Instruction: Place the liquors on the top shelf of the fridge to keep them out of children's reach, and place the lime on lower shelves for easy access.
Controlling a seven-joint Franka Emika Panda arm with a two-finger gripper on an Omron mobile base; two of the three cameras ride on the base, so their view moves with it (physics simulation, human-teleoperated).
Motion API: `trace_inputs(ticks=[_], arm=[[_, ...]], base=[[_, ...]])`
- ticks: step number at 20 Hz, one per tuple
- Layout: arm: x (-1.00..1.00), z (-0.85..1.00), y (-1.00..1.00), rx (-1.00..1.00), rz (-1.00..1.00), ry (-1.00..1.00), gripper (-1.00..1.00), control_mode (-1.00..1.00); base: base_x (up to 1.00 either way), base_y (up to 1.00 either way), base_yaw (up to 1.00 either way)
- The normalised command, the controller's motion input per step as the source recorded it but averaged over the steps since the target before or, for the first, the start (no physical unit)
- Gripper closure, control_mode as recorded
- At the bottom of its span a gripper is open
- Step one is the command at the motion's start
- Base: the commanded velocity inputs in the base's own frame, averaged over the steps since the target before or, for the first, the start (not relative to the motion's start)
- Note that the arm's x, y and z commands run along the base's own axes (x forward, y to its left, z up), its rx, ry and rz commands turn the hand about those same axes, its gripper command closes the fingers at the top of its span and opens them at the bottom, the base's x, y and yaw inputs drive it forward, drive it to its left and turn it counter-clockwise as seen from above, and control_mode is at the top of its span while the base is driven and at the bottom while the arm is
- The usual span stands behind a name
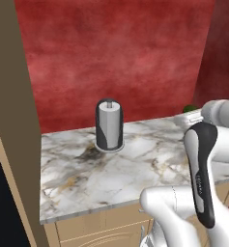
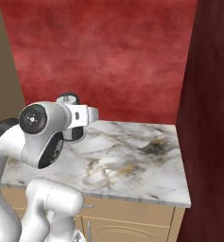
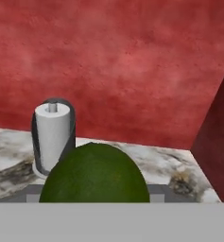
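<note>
Rising from the base in white segments, folding at a dark-jointed elbow and reaching out level over the marble counter [image 1: 111, 169]. Forearm lying roughly horizontal above the counter top, wrist pointing toward the red back wall [image 1: 121, 58]. In the right base view, showing a round dark joint cap facing the camera, with the white hand extending rightward from it in front of the paper-towel roll [image 2: 68, 100]. In the left base view, crossing the right edge of the frame, with a sliver of dark green, the lime [image 1: 189, 108], peeking just above the white wrist.

Gripper [image 3: 94, 191] clasping the lime [image 3: 94, 174]: in the hand view, sitting as a large dark green dome right at the bottom, between the grey finger pads [image 3: 157, 190] showing at either side of it, pressed close against its flanks. Carried in the air above the counter, not resting on the marble.

Standing upright on its holder near the back wall, the grey paper-towel roll [image 1: 108, 124], left of and beyond the lime in the hand view [image 3: 53, 137]. Flanking the counter, a tan cabinet side [image 1: 14, 120] to the left and a dark red wall panel [image 2: 208, 118] to the right.
</note>
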Motion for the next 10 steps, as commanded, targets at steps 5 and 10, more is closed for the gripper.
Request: trace_inputs(ticks=[5, 10], arm=[[-0.4, 0.38, 0.38, -0.04, 0.01, 0.03, 1.0, -1.0], [-0.53, 0.15, 0.24, 0.0, 0.0, 0.1, 1.0, -1.0]], base=[[0.0, 0.0, 0.0], [0.0, 0.0, 0.0]])
